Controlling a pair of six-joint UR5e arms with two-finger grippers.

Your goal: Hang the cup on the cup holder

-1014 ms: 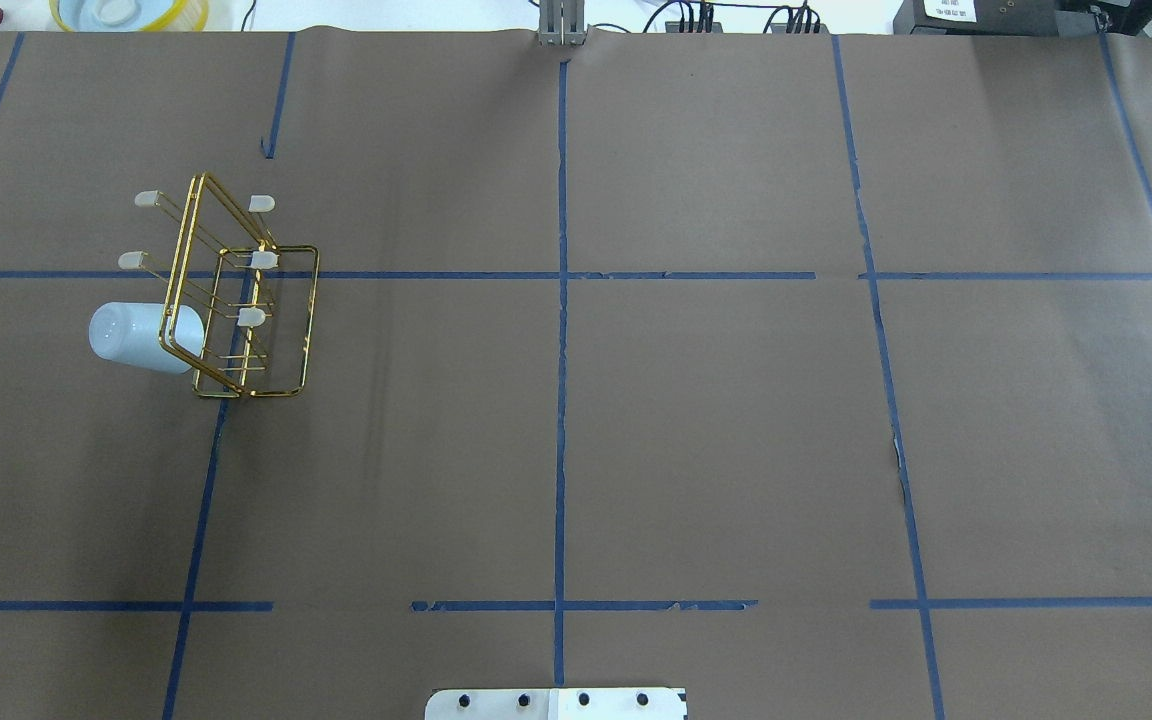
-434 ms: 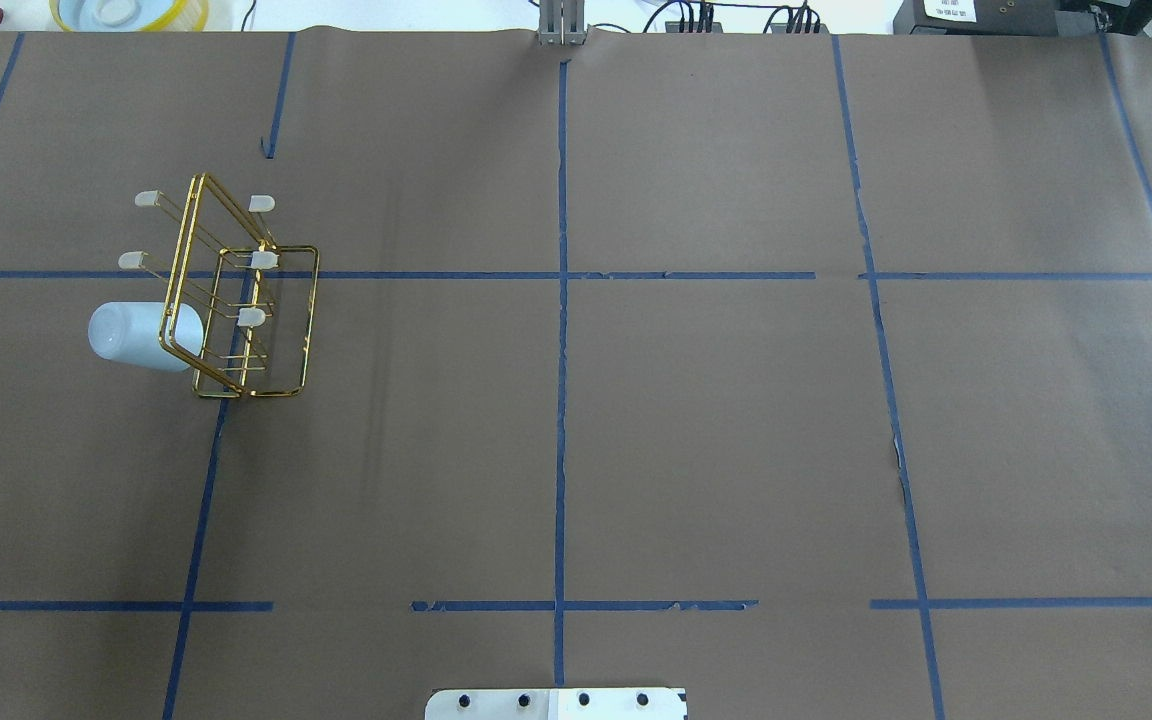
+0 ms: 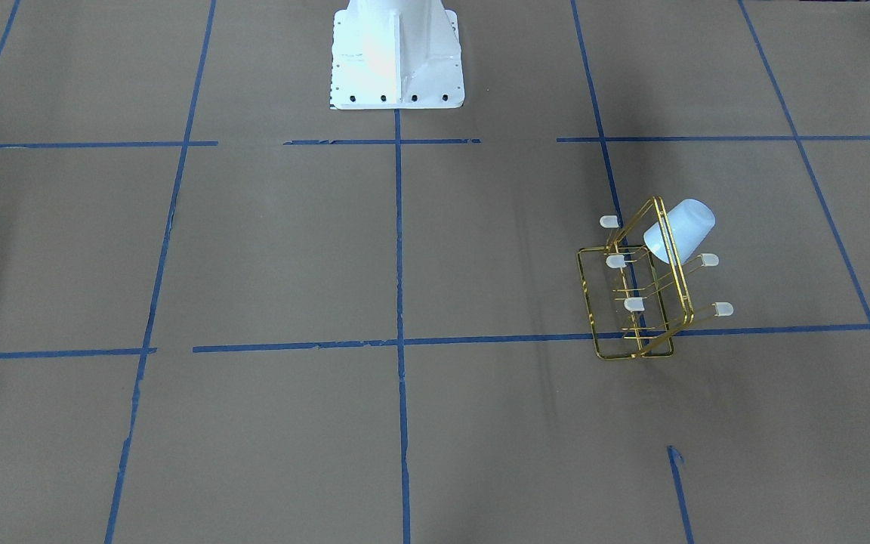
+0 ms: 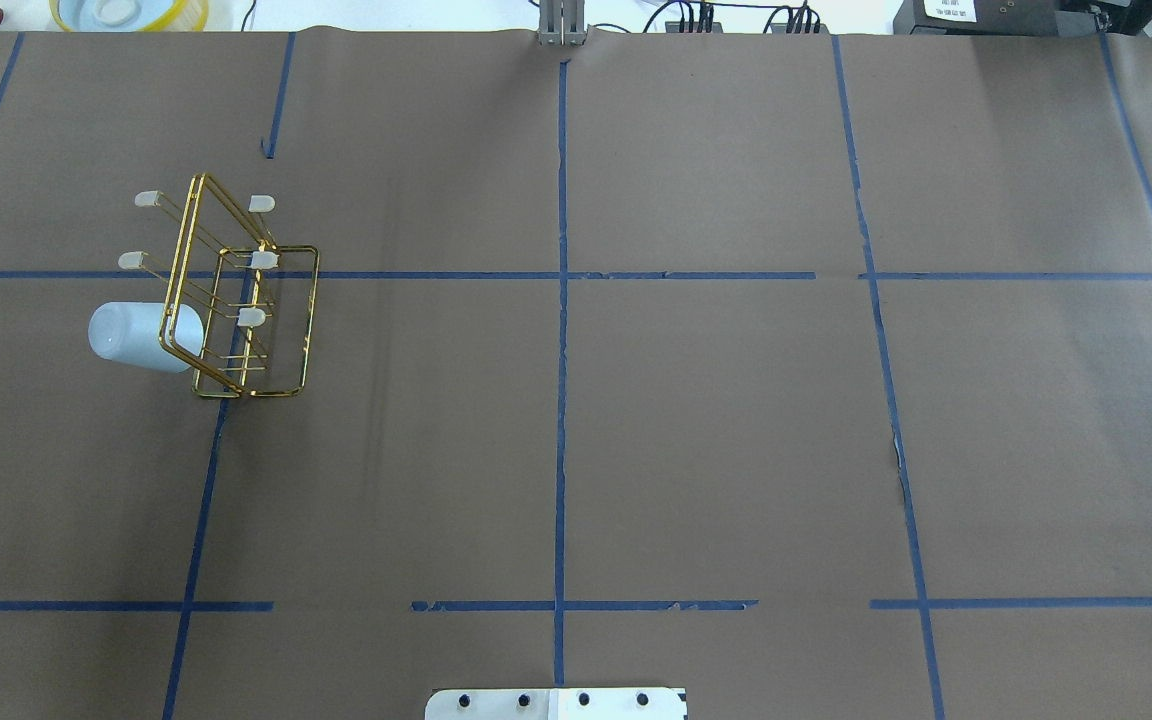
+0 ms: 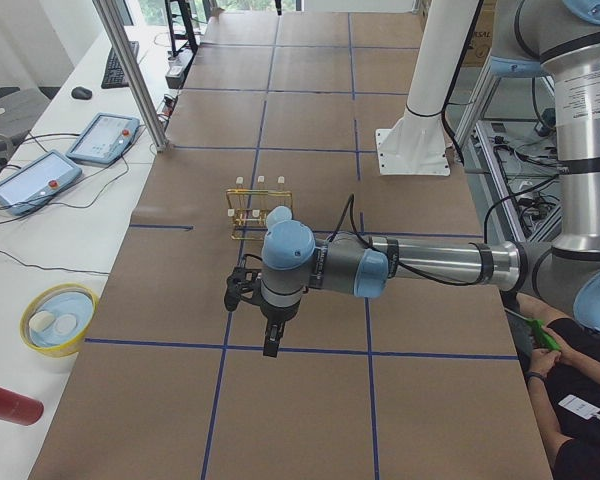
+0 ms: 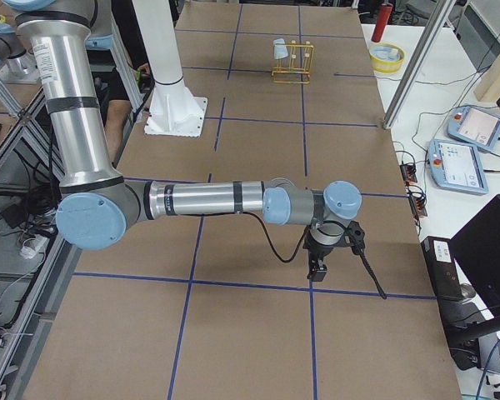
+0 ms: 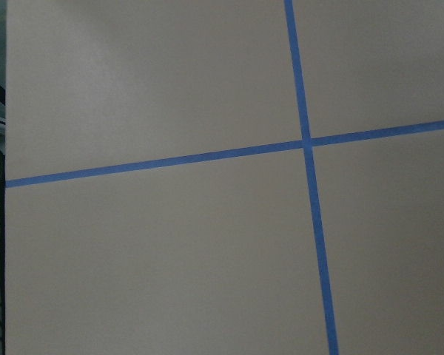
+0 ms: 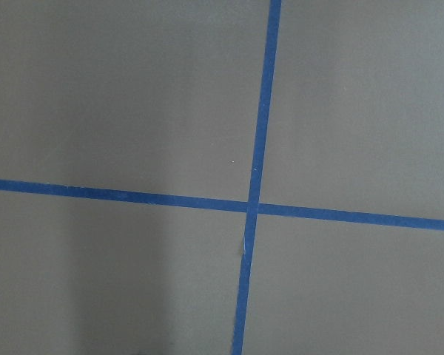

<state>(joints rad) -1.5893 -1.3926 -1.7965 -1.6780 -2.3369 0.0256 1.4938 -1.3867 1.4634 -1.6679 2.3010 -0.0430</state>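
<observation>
The pale cup (image 4: pixel 136 337) hangs mouth-inward over a prong of the gold wire cup holder (image 4: pixel 262 260) at the table's left. It tilts outward and stays clear of the table. Both also show in the front view, the cup (image 3: pixel 680 229) on the holder (image 3: pixel 615 261). My left gripper (image 5: pixel 272 340) shows only in the left side view, high over the table, well short of the holder (image 5: pixel 252 210). My right gripper (image 6: pixel 317 267) shows in the right side view and at the top edge of the left side view, far from the cup (image 6: pixel 280 48). Both grippers are open. The wrist views show brown table and blue tape, and the left one also the table's edge and cables beyond it.
The robot's white base (image 3: pixel 397 53) stands at the table's near middle. A yellow bowl (image 5: pixel 58 318), a red bottle (image 5: pixel 5 403) and two tablets (image 5: pixel 30 175) lie on the white side bench. A metal pole (image 5: pixel 130 70) rises at the table's far edge.
</observation>
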